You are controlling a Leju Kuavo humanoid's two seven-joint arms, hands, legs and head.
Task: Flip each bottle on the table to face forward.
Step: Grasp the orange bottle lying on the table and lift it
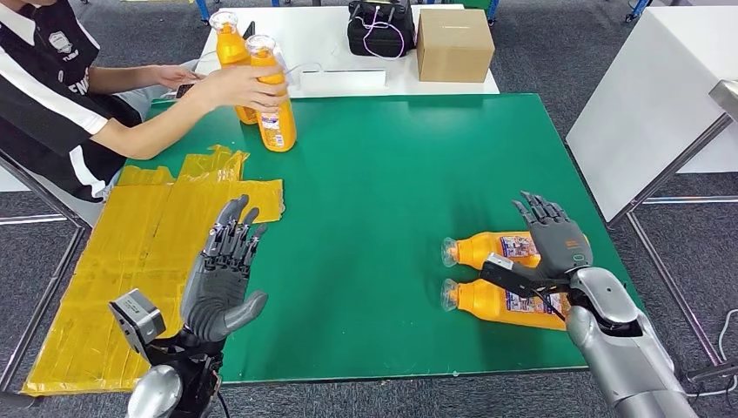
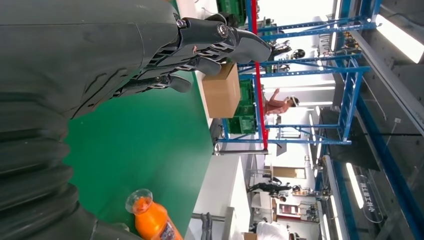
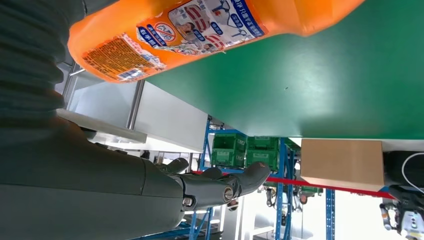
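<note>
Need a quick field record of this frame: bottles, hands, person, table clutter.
lying bottles: two orange bottles on the green table, near the right hand; far one, near one, caps pointing left
upright bottles: two at the far left corner
person: hand on the nearer upright bottle
left hand: fingers apart, holds nothing, above the yellow sheet
right hand: fingers apart, over the lying bottles, grasp not evident
behind table: cardboard box, black bag
</note>
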